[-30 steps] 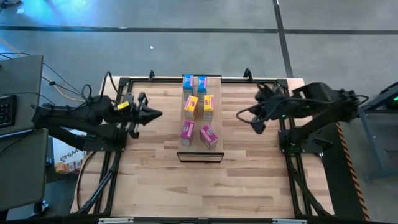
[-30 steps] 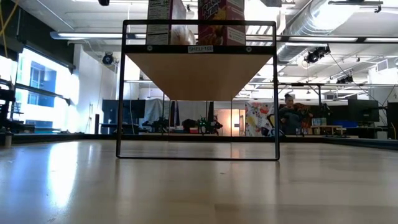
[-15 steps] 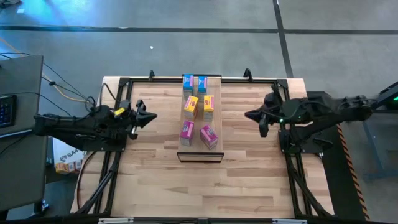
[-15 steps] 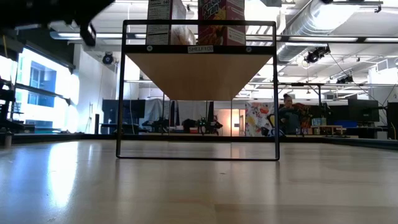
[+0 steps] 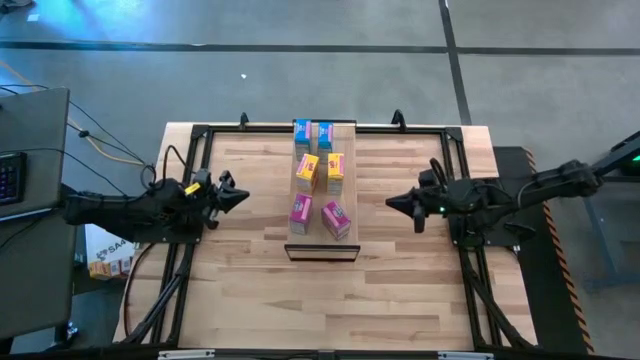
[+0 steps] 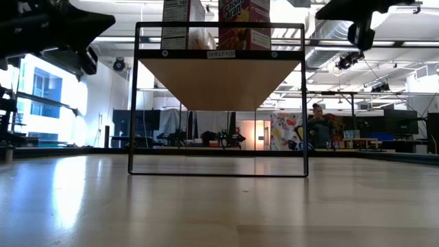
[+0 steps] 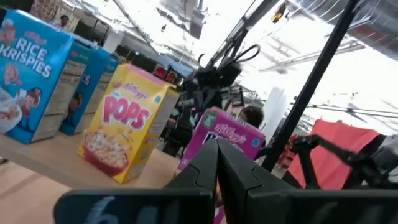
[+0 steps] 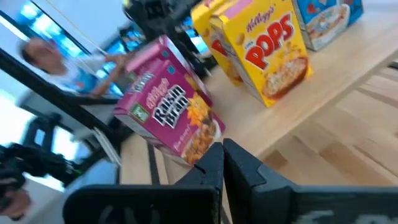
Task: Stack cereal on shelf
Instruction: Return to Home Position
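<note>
Left end effector closed, right end effector closed, facing inward

My left arm and right arm are slim, black, cable-trailed; a yellow label sits behind my left claw.

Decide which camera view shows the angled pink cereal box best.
The right wrist view: the pink box sits close, its front print readable. The high view shows only its top and a side panel, the low view only its lower part; the left wrist view doesn't clearly show it.
</note>
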